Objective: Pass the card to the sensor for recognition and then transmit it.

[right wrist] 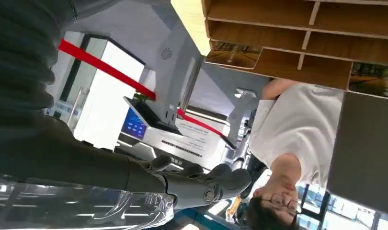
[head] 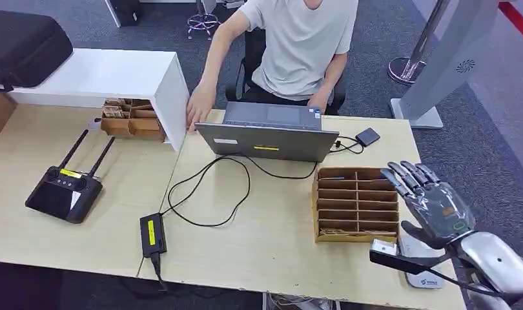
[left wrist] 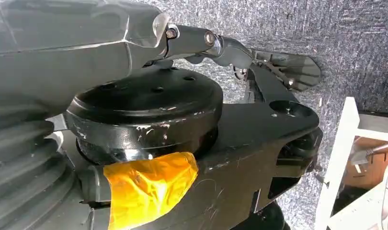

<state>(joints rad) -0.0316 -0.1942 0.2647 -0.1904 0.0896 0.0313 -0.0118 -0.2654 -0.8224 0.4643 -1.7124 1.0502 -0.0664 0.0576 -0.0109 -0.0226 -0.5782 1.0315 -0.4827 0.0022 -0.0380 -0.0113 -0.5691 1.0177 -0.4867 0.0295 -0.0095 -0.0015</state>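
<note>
Head view: the right hand (head: 429,201) is raised at the right edge of the tabletop (head: 272,239), fingers spread and upright, nothing held. A wooden card rack (head: 356,203) with many slots stands just to its left, its long slots running across the tabletop; cards are seen in the nearest slots. A small white sensor pad (head: 421,266) lies just beside the rack's near right corner, partly hidden by the wrist. The right hand is judged the nearer one to both rack and sensor. Open tabletop lies between the rack and a black power brick (head: 152,234) with its cable; a laptop (head: 270,134) and a seated person (head: 297,45) are beyond.

Left wrist view: the left hand (left wrist: 259,62) hangs over grey carpet; whether its fingers are apart or curled cannot be told.

Right wrist view: the rack (right wrist: 297,33) is seen with a card (right wrist: 233,53) lying in one compartment, well apart from the spread dark fingers (right wrist: 206,184). The card is not yet picked.
</note>
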